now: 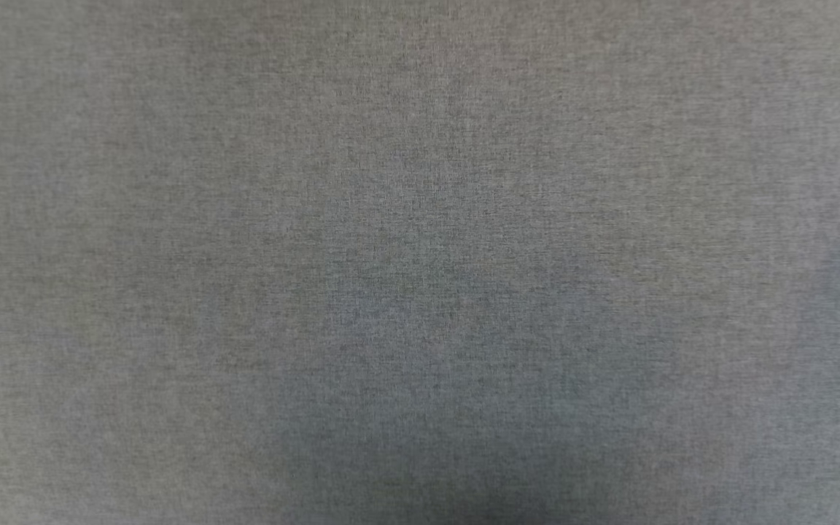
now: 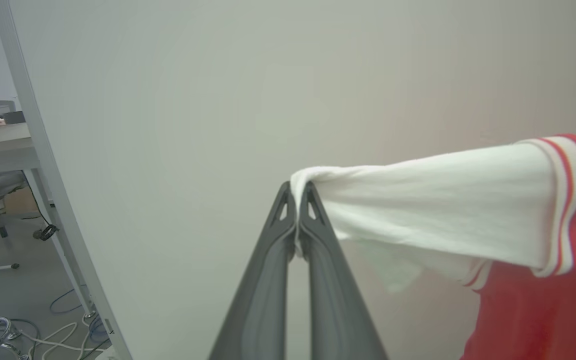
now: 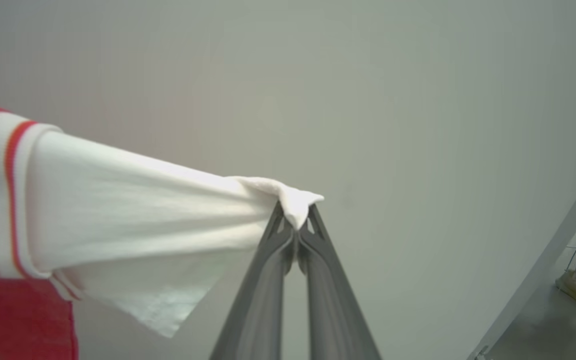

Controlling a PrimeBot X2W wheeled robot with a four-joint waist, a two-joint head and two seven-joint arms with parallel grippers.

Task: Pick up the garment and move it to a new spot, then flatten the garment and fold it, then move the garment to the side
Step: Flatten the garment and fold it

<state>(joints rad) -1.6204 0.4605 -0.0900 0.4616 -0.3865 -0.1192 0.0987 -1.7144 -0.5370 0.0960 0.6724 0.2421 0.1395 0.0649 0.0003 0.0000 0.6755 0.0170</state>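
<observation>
Currently my left gripper [image 2: 297,196] pinches one white sleeve tip of the red jersey shirt [image 2: 443,210], body off at 3 o'clock; my right gripper [image 3: 296,220] pinches the other, body at 9. Thin bites: tension could pull one free.

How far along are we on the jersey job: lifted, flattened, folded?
Done: the garment is picked up, sleeves pulled taut. In hand: the left gripper is shut on one white sleeve tip, the right gripper on the other, spreading it between them. Left: laying it on the grey surface, flattening, folding and moving it aside.
</observation>
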